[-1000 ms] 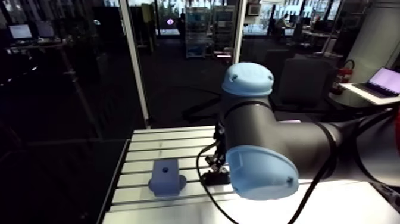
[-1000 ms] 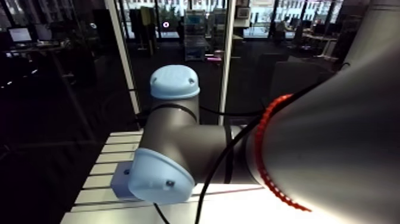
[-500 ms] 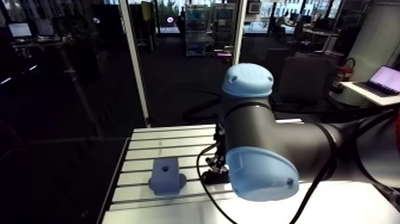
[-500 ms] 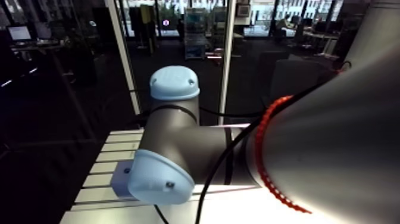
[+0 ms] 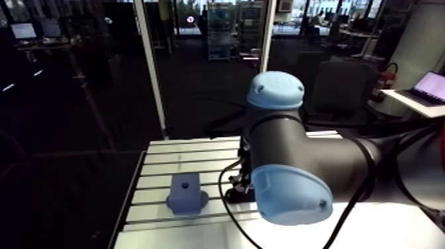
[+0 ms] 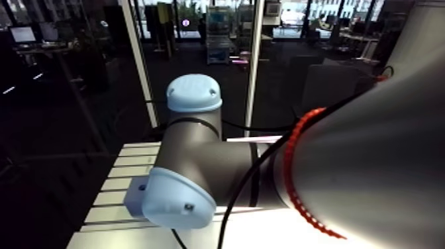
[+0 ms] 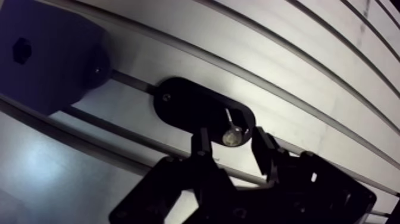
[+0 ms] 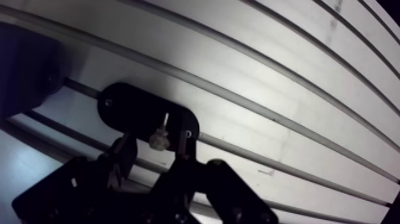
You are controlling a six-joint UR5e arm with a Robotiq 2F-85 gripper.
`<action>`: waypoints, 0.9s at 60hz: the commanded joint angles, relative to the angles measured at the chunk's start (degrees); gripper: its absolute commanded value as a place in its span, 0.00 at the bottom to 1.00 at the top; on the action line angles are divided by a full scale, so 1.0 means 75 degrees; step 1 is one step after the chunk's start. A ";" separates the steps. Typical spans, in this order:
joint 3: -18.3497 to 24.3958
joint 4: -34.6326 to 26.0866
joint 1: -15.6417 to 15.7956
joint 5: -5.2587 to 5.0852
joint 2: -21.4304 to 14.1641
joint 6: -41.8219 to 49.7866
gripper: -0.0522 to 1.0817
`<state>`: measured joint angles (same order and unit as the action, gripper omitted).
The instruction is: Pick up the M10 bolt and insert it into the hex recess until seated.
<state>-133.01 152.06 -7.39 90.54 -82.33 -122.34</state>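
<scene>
In the wrist view a silver M10 bolt [image 7: 231,137] stands head-up in a black oval holder plate [image 7: 184,107] on the slotted table. My gripper [image 7: 231,144] is open and straddles the bolt head, one fingertip on each side with small gaps. A blue block [image 7: 50,65] with a dark hex recess [image 7: 22,47] sits beyond the holder's far end. In the arm view the same block [image 5: 187,193] lies on the table to the left of my gripper [image 5: 240,192], which the grey elbow largely hides.
The aluminium table [image 5: 165,162] has long parallel slots, and the holder sits over one of them. The table's left edge [image 5: 129,199] lies close to the block. My own elbow with its blue cap [image 5: 288,192] fills the arm view's right half.
The arm view has shifted very slightly, so the camera moved a little. The block and the holder lie where they were.
</scene>
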 commanded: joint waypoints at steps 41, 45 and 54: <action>0.0020 0.0017 0.0048 0.0132 0.0015 -0.0042 0.53; 0.0020 0.0018 0.0048 0.0144 0.0015 -0.0042 0.53; 0.0009 0.0019 0.0048 0.0144 0.0015 -0.0044 0.55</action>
<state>-132.84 152.17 -7.03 91.42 -82.21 -122.65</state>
